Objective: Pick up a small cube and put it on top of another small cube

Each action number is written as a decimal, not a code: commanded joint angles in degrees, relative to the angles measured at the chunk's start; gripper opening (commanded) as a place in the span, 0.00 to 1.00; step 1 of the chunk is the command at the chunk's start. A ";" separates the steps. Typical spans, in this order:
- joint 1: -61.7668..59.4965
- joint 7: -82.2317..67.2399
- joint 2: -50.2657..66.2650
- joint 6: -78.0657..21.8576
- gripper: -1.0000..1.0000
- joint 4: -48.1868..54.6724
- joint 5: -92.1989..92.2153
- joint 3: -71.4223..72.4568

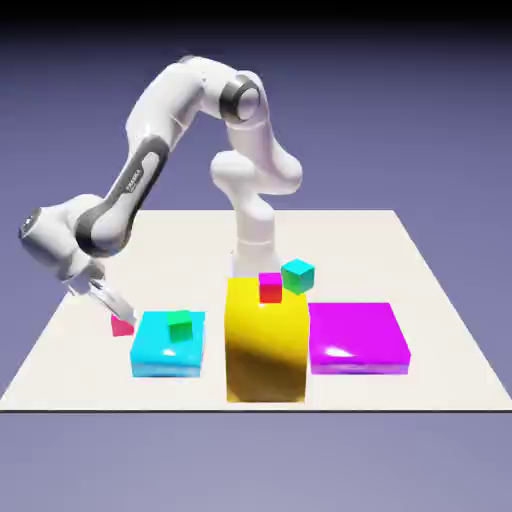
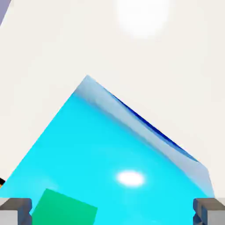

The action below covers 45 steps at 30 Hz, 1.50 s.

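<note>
Approach is the step I judge to be in hand: nothing is picked up yet. My hand (image 1: 108,303) hangs low at the exterior view's left with its jaws spread wide and nothing between them; in the hand view the two fingertips (image 2: 15,210) sit far apart at the bottom corners with only the cyan block (image 2: 114,162) and a green cube (image 2: 66,211) in front of them. The pink cube (image 1: 122,325) lies on the bench (image 1: 420,290), just beside the cyan block on its left in the exterior view, right below my fingertips. It does not show in the hand view, so I judge the hand is not yet lined up on it. Next I would need to centre the open jaws over the pink cube, go down around it, and close without bumping the cyan block.

The bench is a plain off-white slab, also carrying a yellow block (image 1: 266,345) and a flat magenta block (image 1: 358,338). Behind is a blue-violet backdrop.
</note>
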 commanded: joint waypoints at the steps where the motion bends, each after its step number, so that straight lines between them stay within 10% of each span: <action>1: -0.57 -0.18 2.08 -2.43 0.50 1.68 0.91 -0.98; 20: -11.41 -3.52 41.33 -48.39 0.50 33.37 18.10 -19.43; 27: -4.80 -6.86 40.50 -41.78 0.50 21.55 19.14 -18.84; 28: -4.80 -6.86 40.50 -41.78 0.00 21.55 19.14 -18.84; 45: -11.86 -16.70 36.12 -43.73 0.00 34.45 -6.89 -3.84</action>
